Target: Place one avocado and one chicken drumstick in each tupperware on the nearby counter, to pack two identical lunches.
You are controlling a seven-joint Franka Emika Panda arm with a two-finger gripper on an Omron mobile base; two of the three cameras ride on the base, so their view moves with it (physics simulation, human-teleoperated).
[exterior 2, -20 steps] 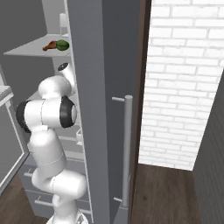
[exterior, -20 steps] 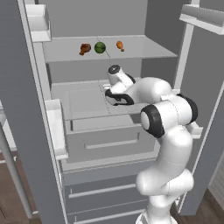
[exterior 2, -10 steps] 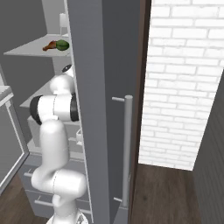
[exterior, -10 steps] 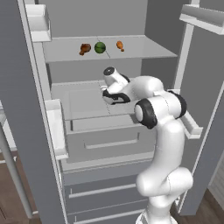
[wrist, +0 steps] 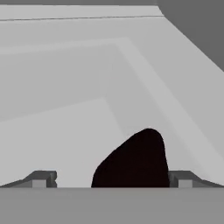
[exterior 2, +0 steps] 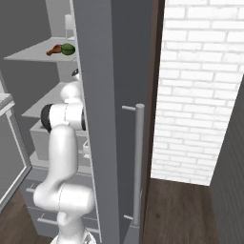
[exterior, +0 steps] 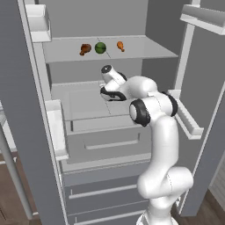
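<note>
The white arm is seen rising from its base, bent sharply at the dark elbow joint and extended forward and to the left at mid height. The wrist is angled downward — the hand is directed down and away from the base. The gripper [wrist: 112, 179] is presented with its jaws spread wide, one fingertip [wrist: 41, 178] at each side of the hand view — nothing is clamped between them.
</note>
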